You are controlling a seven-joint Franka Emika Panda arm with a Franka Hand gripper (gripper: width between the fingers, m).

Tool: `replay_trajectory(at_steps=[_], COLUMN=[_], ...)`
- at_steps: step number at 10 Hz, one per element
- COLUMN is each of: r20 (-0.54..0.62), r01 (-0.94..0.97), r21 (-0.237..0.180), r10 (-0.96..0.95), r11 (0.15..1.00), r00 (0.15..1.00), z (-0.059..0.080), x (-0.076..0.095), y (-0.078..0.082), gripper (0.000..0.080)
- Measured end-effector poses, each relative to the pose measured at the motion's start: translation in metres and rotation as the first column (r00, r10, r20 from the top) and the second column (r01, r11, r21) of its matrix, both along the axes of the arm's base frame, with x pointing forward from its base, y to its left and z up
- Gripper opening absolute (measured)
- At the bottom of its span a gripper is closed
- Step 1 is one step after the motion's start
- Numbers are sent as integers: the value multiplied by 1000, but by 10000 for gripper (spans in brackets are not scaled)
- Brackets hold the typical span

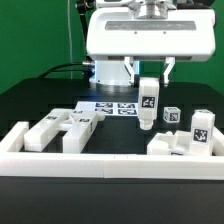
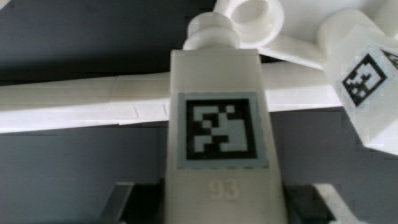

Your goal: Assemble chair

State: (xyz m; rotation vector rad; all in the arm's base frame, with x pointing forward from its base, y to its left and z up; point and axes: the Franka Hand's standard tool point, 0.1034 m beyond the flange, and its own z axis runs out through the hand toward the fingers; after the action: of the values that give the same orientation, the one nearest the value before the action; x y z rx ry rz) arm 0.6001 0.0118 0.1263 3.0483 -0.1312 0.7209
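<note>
At centre frame, our end effector [image 1: 150, 80] clamps an upright chair leg [image 1: 148, 106] above the desk [image 1: 40, 100]; we judge the narrow hold could let it pivot, spoiling alignment.

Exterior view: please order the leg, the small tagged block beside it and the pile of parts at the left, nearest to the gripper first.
1. leg: held upright in the fingers of the gripper.
2. small block: just toward the exterior view's right of the leg.
3. pile of parts: far off at the exterior view's left.
</note>
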Motion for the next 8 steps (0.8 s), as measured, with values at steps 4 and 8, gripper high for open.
replay_trajectory(at_steps=[4, 8], r20=[-7, 4], r01=[-4, -21], r21=[0, 6], r10=[4, 21], r11=[1000, 1000], r00=[1000, 1000], z=[-6, -11], x=[-1, 6], y=[3, 17], gripper=[291, 291])
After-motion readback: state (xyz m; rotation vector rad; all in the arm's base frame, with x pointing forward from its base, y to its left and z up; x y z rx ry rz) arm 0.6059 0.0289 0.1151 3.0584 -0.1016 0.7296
